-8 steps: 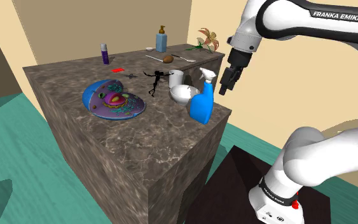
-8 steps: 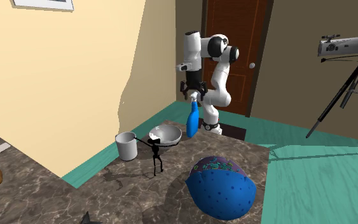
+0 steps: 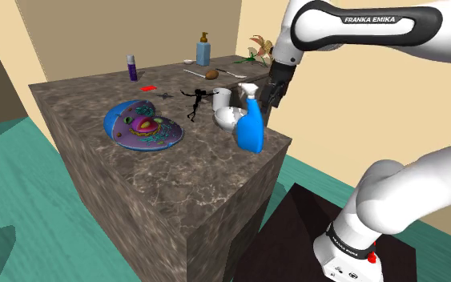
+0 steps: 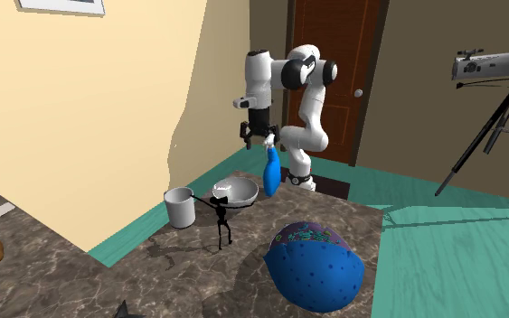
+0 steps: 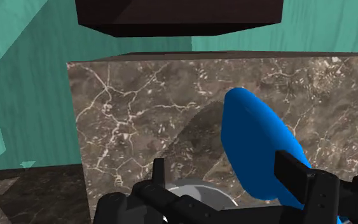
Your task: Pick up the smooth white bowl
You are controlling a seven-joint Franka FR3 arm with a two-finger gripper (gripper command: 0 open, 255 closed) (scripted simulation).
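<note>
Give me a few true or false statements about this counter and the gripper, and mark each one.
1. The gripper holds the white bowl. False: its fingers stand apart in the air, and the bowl sits on the counter.
2. A blue spray bottle stands right beside the bowl. True.
3. The white mug lies on its side. False: it stands upright.
4. A telescope on a tripod stands on the floor beyond the counter. True.
</note>
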